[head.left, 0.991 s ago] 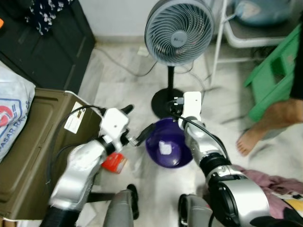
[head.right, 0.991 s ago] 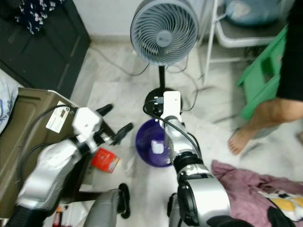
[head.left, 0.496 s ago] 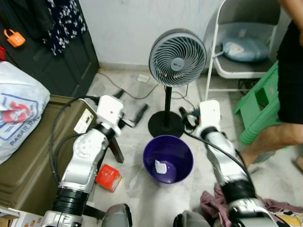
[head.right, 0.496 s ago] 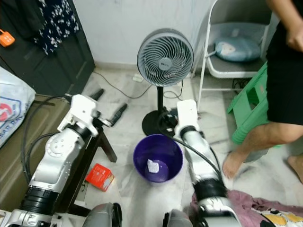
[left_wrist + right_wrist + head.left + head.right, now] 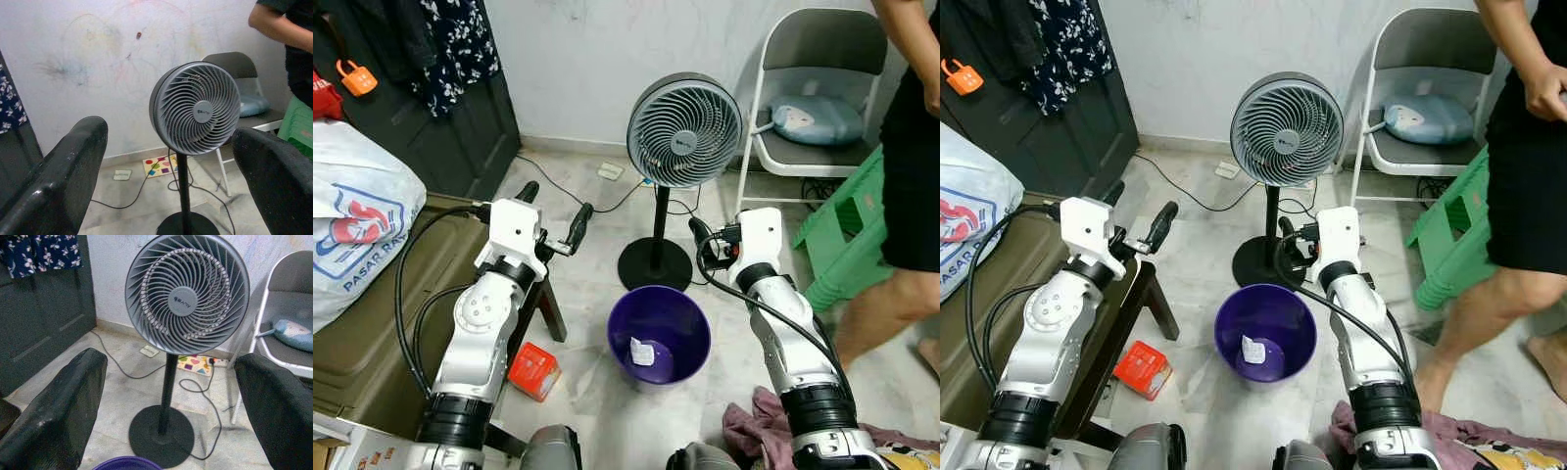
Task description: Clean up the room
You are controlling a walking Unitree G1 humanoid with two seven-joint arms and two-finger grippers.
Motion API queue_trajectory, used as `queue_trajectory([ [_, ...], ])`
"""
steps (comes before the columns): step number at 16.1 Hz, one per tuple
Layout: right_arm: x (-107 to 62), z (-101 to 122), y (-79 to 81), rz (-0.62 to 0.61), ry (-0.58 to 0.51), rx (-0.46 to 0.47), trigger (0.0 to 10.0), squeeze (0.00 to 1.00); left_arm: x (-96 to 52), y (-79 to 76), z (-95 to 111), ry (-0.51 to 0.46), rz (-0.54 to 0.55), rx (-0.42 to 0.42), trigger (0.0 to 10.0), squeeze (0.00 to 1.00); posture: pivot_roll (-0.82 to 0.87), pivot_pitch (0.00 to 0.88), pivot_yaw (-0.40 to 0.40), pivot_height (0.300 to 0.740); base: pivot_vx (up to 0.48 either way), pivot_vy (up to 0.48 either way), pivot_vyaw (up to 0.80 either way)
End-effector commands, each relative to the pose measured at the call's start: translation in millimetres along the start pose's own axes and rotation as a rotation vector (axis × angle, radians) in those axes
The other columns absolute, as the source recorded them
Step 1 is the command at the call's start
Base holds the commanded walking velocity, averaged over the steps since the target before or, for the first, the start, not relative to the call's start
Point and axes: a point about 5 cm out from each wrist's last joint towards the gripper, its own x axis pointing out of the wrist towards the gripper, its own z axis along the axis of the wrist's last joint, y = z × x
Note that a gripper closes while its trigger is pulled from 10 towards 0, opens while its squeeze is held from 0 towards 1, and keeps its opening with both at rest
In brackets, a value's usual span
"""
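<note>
Both hands raised and empty over a cluttered floor: the left hand (image 5: 553, 211) and the right hand (image 5: 1290, 238) each hold their black fingers spread apart, gripping nothing, either side of a purple bin (image 5: 660, 334) that sits on the floor below and between them. A scrap of paper (image 5: 641, 352) already lies inside the bin. The nearest loose item, a small red box (image 5: 532, 370), rests on the floor below the left hand and just beside that arm's elbow line, well to the left of the bin; it lies flat, its long side angled toward the bin. A heap of clothes (image 5: 1449, 437) lies below and behind the right hand, near the robot's feet. By this layout the left arm looks the closer one to the box, the right to the clothes. A fan (image 5: 187, 294) stands straight ahead of both hands, and a person (image 5: 1518, 147) stands off to the right
</note>
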Motion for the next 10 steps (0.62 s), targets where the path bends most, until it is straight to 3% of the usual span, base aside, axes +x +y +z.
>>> queue_trajectory([
  [1, -0.5, 9, -3.6, -0.043, -0.040, -0.055, 10.0, 0.00, -0.1, 5.9, 1, -0.003, 0.035, 0.014, 10.0, 0.00, -0.02, 0.000, 0.021, 0.740, 0.000, 0.000, 0.00],
  [2, -2.8, 12, -3.8, -0.031, -0.077, -0.081, 10.0, 0.00, -4.2, 9.3, 1, -0.002, 0.055, 0.011, 10.0, 0.00, -0.02, 0.000, 0.021, 0.740, 0.000, 0.000, 0.00],
  [3, -5.9, 12, -5.2, -0.035, -0.078, -0.002, 10.0, 0.00, -8.6, 12.7, 0, 0.002, 0.081, 0.010, 10.0, 0.00, -0.02, 0.000, 0.018, 0.740, 0.000, 0.000, 0.00],
  [4, -13.4, 12, -17.3, -0.142, -0.080, -0.009, 10.0, 0.00, -17.2, 19.4, -1, 0.000, 0.135, 0.026, 10.0, 0.00, -0.02, 0.000, 0.015, 0.740, 0.000, 0.000, 0.00],
  [6, -24.8, 7, -28.5, -0.188, -0.056, -0.087, 10.0, 0.00, -26.1, 26.0, 0, -0.002, 0.205, 0.030, 10.0, 0.00, -0.02, 0.000, 0.017, 0.740, 0.000, 0.000, 0.00],
  [7, -27.0, 5, -27.4, -0.172, -0.047, -0.029, 10.0, 0.00, -26.6, 27.2, 0, -0.001, 0.215, 0.022, 10.0, 0.00, -0.02, 0.000, 0.018, 0.740, 0.000, 0.000, 0.00],
  [8, -30.5, 11, -22.8, -0.176, -0.098, -0.045, 10.0, 0.00, -28.2, 24.8, 0, 0.004, 0.211, 0.019, 10.0, 0.00, -0.03, 0.000, 0.021, 0.740, 0.000, 0.000, 0.00],
  [10, -31.0, 20, -4.3, -0.106, -0.130, -0.003, 10.0, 0.00, -25.8, 15.0, -1, 0.023, 0.182, 0.003, 10.0, 0.00, -0.04, 0.000, 0.023, 0.740, 0.000, 0.000, 0.00],
])
